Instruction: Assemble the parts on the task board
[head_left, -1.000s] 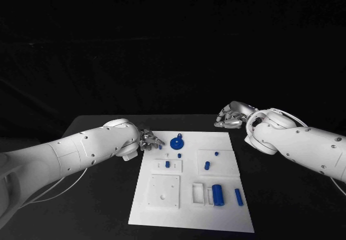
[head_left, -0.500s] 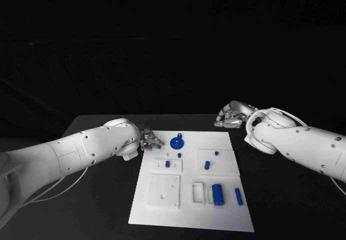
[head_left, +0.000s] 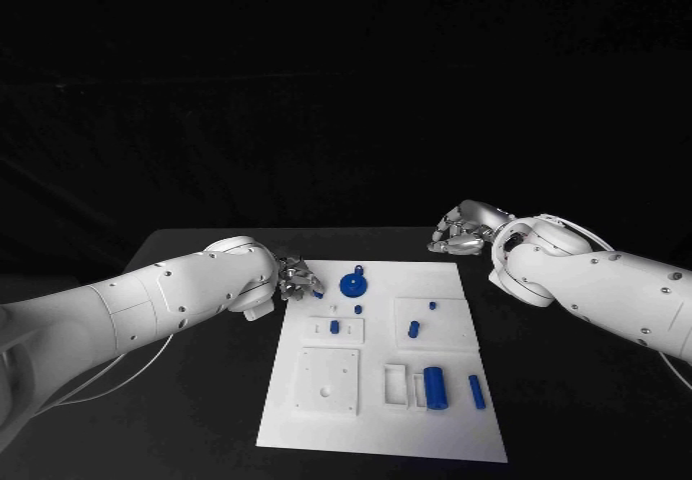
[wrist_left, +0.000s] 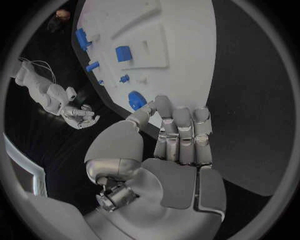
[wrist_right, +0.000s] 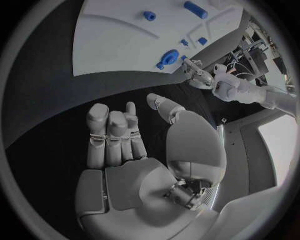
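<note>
Parts (head_left: 433, 387) lay loose on the task board (head_left: 384, 440); our left hand (head_left: 299, 279), closed on a small blue peg, risked nudging the blue disc (head_left: 352, 287), while the right hand (head_left: 464, 228) hung empty, fingers loosely bent.

Black table (head_left: 188, 400) with a matte, unmarked top, set square to where I stand. Its far edge runs straight across, with rounded corners at the far left and far right.

Behind the table hangs a black backdrop (head_left: 346, 110), probably cloth; faint folds and creases catch a little light, most clearly at upper left and upper right. It covers everything above the table line.

Light is dim and even, falling from above onto the table; the surround stays dark.

In the right wrist view a pale panel (wrist_right: 278, 145) shows at the rim, bright and flat, either a wall or a lit screen; I cannot tell which. Floor not visible.
</note>
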